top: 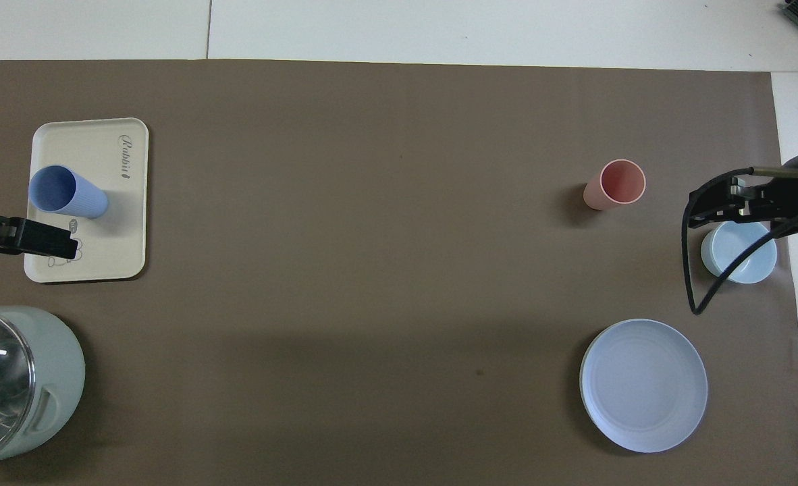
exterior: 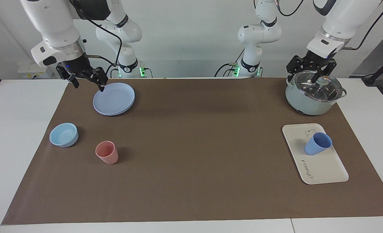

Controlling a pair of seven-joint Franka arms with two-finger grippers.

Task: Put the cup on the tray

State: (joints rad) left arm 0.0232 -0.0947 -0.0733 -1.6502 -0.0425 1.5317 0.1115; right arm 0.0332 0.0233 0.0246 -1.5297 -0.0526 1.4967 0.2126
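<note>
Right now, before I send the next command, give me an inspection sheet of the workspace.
Surface: brown mat over a white table.
Job's things: blue cup stands upright on the cream tray, at the left arm's end of the table.
Clutter: pink tumbler, light-blue bowl and round blue plate at the right arm's end; lidded pot nearer the robots than the tray.
Grippers: left gripper open, raised over the cream tray, holding nothing; right gripper open, empty, at the plate's edge.
Cables: black cable along the right arm; cables at both arm bases.
Surroundings: white wall; a white box and a blue object beyond the table.
</note>
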